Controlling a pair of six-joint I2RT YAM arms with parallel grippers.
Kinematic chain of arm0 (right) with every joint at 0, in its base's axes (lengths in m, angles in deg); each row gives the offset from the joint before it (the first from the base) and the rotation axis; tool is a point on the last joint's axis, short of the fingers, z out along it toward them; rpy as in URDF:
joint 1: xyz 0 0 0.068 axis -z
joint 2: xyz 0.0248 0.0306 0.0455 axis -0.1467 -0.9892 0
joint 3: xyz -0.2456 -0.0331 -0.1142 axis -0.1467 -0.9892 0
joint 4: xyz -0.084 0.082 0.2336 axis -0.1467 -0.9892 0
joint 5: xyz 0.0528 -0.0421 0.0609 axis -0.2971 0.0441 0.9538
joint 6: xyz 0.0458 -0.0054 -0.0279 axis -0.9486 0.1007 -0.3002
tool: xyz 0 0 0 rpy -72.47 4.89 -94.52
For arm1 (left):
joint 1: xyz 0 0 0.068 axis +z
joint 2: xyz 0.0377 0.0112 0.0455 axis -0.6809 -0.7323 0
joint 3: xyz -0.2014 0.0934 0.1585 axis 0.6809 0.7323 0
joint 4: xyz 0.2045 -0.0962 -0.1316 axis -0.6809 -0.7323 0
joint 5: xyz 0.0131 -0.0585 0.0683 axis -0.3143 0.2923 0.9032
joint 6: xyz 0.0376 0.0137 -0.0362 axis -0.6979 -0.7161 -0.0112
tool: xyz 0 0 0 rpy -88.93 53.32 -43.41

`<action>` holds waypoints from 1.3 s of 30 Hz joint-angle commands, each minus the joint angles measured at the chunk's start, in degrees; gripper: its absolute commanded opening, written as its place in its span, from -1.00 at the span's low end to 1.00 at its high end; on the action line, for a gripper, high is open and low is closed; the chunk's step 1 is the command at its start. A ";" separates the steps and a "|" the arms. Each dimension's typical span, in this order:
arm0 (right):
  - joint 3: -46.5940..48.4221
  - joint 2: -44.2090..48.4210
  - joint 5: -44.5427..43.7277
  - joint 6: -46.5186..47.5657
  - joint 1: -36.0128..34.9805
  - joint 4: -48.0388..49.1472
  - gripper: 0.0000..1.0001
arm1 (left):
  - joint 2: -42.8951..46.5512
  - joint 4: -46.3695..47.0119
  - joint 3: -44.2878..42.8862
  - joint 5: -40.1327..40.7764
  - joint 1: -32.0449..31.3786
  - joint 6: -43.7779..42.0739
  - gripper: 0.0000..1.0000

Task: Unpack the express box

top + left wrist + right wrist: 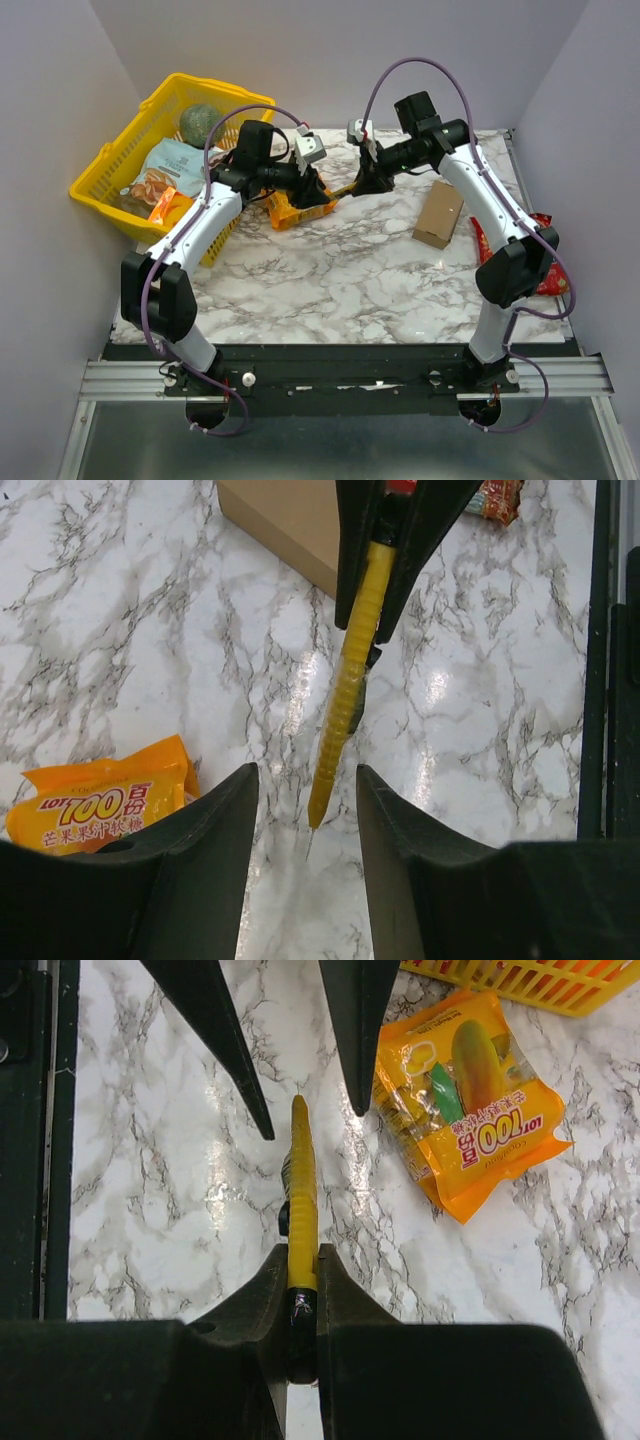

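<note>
The right end effector (302, 1265) grips the back end of a yellow utility knife (301, 1185). The left end effector (307, 780) is open, and the knife tip is between its fingers. The express box (438, 214) lies flat on the desk (330, 270), near the right arm.

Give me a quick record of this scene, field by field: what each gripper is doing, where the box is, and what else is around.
left gripper: open, fingers either side of the knife's tip, not closed on it
right gripper: shut on yellow utility knife
express box: flat on the table, right of centre, apart from both grippers
orange snack packet: flat on the marble near the left gripper
red snack bag: right table edge, partly behind the right arm
yellow basket: far left, holding groceries
</note>
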 commanded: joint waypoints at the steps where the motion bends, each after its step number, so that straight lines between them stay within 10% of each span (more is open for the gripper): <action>1: 1.76 0.21 0.19 -1.23 0.02 -1.22 -0.99 | -0.83 -2.48 -0.53 -2.79 -0.08 -1.70 0.00; 19: 1.67 0.04 0.54 -4.83 -0.07 0.63 -0.99 | -3.91 -4.24 -3.08 -6.13 -0.69 -1.70 -0.36; 31: 1.14 0.12 0.54 -8.43 -0.16 2.65 -0.99 | -5.93 -5.56 -4.58 -9.46 -0.69 -2.22 -1.00; 39: 10.53 -2.42 7.02 -22.83 5.02 0.89 0.29 | -3.91 -6.61 -4.66 -10.96 0.36 -5.04 -1.00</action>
